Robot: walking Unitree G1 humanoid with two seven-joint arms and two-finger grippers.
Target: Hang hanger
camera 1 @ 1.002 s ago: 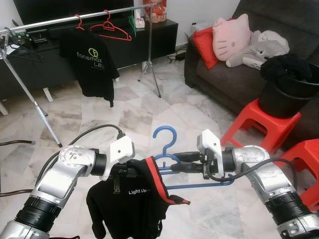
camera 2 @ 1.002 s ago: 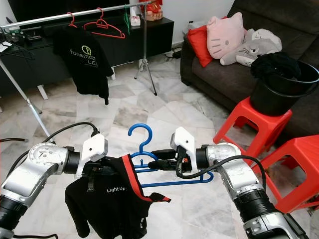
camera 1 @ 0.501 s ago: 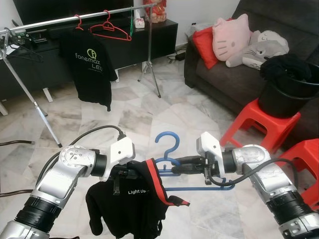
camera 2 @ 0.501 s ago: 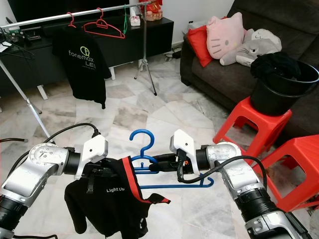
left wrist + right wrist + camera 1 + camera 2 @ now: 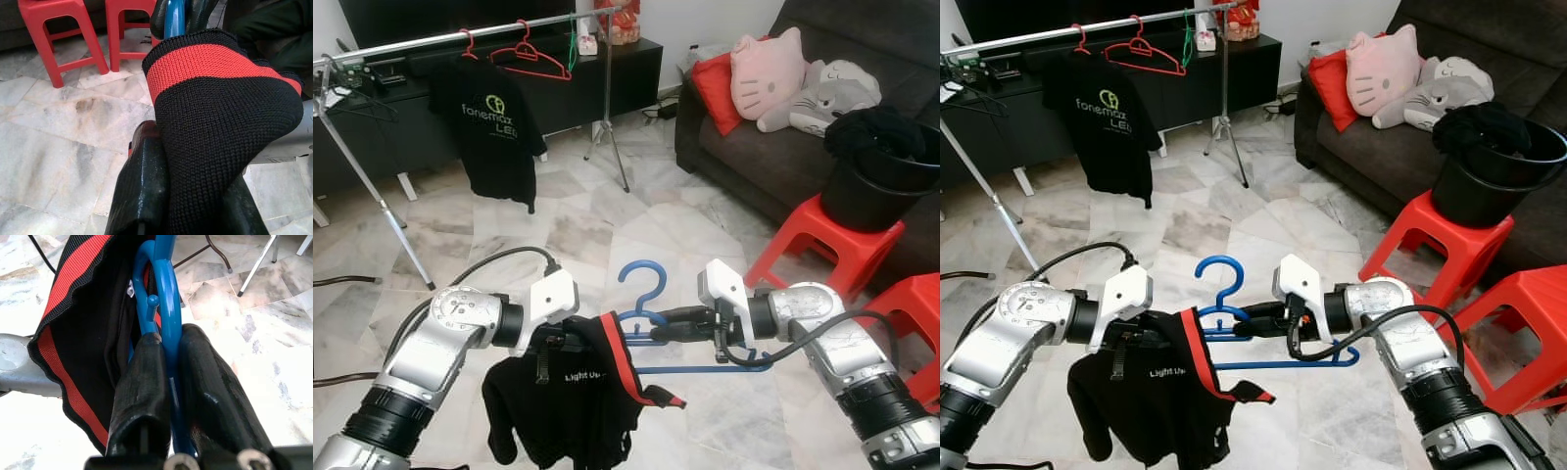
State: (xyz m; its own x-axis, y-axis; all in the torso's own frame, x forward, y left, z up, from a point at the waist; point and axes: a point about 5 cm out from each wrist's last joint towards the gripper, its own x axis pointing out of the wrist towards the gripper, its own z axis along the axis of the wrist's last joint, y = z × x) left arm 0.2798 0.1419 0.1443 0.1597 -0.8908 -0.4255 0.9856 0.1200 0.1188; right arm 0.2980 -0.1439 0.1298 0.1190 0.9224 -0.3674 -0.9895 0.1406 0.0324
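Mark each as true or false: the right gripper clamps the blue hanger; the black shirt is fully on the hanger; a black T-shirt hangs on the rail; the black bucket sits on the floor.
1. The right gripper clamps the blue hanger. True.
2. The black shirt is fully on the hanger. False: it covers one end, held by the left gripper.
3. A black T-shirt hangs on the rail. True.
4. The black bucket sits on the floor. False: on a red stool.

Marble floor (image 5: 568, 225): red stools (image 5: 822, 240), rack legs (image 5: 396, 225), maybe cable (image 5: 337, 282)
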